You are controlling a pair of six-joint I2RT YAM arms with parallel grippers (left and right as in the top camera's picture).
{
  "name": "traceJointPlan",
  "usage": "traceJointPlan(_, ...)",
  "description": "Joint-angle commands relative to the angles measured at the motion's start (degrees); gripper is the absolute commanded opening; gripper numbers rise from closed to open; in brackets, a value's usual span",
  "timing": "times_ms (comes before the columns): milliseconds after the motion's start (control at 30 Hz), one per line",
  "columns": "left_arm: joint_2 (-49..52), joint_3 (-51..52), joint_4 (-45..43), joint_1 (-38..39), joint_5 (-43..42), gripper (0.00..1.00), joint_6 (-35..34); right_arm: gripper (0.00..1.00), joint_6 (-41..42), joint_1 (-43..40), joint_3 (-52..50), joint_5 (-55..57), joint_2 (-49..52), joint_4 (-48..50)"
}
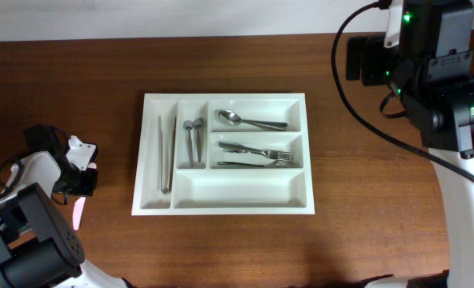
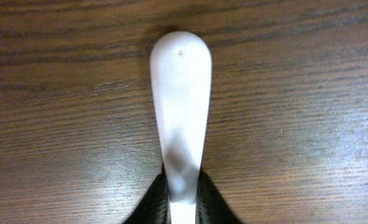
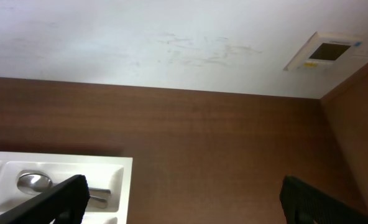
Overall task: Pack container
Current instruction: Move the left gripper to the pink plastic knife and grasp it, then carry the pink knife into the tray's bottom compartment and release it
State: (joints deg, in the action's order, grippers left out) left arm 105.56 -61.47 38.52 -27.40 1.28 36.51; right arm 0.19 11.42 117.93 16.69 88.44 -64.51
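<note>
The container [image 1: 221, 210] is a large white tray in the middle of the table, and its corner [image 3: 125, 180] shows in the right wrist view. It holds tongs [image 1: 166, 152], small spoons [image 1: 193, 140], a large spoon [image 1: 249, 121] and forks [image 1: 257, 154]; its bottom wide compartment is bare. Left of the tray, my left gripper [image 1: 82, 194] [image 2: 183, 208] is shut on a white plastic utensil [image 2: 181, 93] [image 1: 78, 214] that lies low over the wood. Both of the utensil's ends show. My right gripper [image 3: 190, 202] hangs open and holds nothing, up at the table's back right.
The right arm [image 1: 437, 72] and its black cable [image 1: 357, 96] stand over the table's back right corner. The left arm's body [image 1: 29, 232] fills the front left corner. A white wall [image 3: 171, 37] rises behind the table.
</note>
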Motion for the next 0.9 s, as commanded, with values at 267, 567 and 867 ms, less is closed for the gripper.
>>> traceJointPlan(267, 2.4, -1.7, 3.1, 1.7, -1.5, 0.02, -3.3, 0.99, 0.7, -0.3, 0.5, 0.7, 0.0, 0.1)
traceJointPlan(567, 2.1, -9.2, 11.0, 9.9, -1.6, 0.02, -7.1, 0.99, 0.7, -0.3, 0.5, 0.7, 0.0, 0.2)
traceJointPlan(867, -0.6, -17.4, 19.4, 16.2, -1.5, 0.02, -10.5, 0.99, 0.7, -0.3, 0.5, 0.7, 0.0, 0.2)
